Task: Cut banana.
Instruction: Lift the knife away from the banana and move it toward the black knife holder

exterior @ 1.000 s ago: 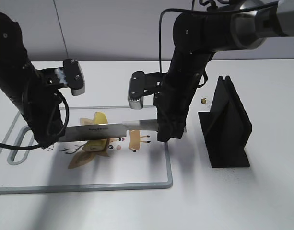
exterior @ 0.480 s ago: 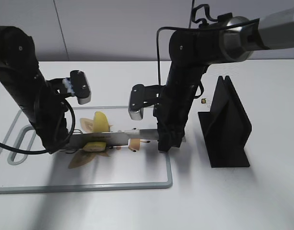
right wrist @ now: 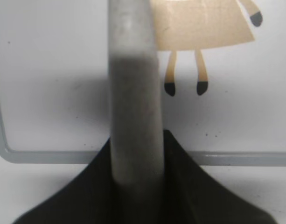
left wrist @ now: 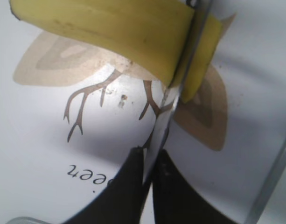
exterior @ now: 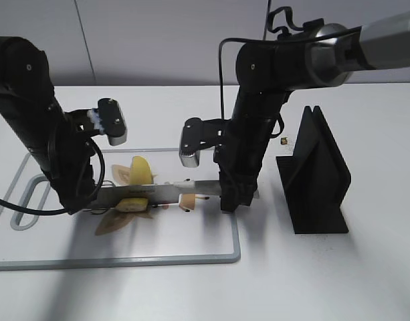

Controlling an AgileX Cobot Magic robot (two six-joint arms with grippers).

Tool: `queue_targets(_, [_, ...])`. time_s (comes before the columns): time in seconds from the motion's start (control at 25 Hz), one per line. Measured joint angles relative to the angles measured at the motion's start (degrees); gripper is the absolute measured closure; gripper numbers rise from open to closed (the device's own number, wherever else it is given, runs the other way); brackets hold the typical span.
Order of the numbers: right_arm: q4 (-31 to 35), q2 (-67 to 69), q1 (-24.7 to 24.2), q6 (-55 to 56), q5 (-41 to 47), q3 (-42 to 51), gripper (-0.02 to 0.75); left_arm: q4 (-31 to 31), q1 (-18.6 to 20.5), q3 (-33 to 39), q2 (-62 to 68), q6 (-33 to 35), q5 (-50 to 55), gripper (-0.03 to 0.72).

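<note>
The white tabletop [exterior: 365, 281] carries a white cutting board [exterior: 191, 237] with a grey rim, which serves here as the landmark. Off the board's right edge stands a black knife stand [exterior: 318, 177], upright and well clear of the rim. Over the board's right part hangs the right arm, its right claw [exterior: 233, 198] pinching the handle end of a knife [exterior: 158, 194]; the right wrist view shows the grey handle [right wrist: 133, 93] pressed between the two dark pads. Over the board's left part hangs the left arm, and its left claw [left wrist: 149, 161] is pressed together on the tip of the blade, the dark fingers [left wrist: 126, 186] squeezing the thin steel edge. The knife lies level across the board's middle. Beneath it, on the board's printed deer drawing [left wrist: 87, 102], lies the banana [exterior: 139, 175], with the blade sunk through it so that yellow peel shows on both sides of the steel.
</note>
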Motion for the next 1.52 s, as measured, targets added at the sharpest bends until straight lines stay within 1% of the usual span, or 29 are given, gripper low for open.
queue_targets(0.48, [0.02,-1.95,0.06,0.06,-0.14,0.28,0.564,-0.10,0.00,0.43,-1.00,-0.07,-0.17,0.666])
queue_targets(0.72, [-0.23,-6.14,0.06,0.02,0.46,0.67,0.564,-0.08,0.00,0.67,-5.27,-0.49,1.61,0.666])
queue_targets(0.96, [0.73,-7.42,0.17,0.02,0.91,0.67,0.564,1.51,0.00,0.67,-8.94,-0.49,2.87,0.666])
queue_targets(1.32, [1.52,-8.07,0.17,0.02,2.65,0.67,0.564,1.80,-0.05,0.86,-10.42,-0.55,4.50,0.666])
queue_targets(1.4, [1.52,-8.79,0.17,0.08,2.97,0.67,0.564,1.42,-0.05,0.86,-10.75,-0.75,4.50,0.639])
queue_targets(1.48, [1.52,-9.62,0.17,0.47,3.73,0.67,0.569,1.03,-0.05,0.86,-11.45,-1.71,3.86,0.569])
queue_targets(1.52, [1.56,-9.95,0.17,0.81,4.04,0.67,0.574,0.70,0.00,0.86,-11.91,-2.26,3.41,0.508])
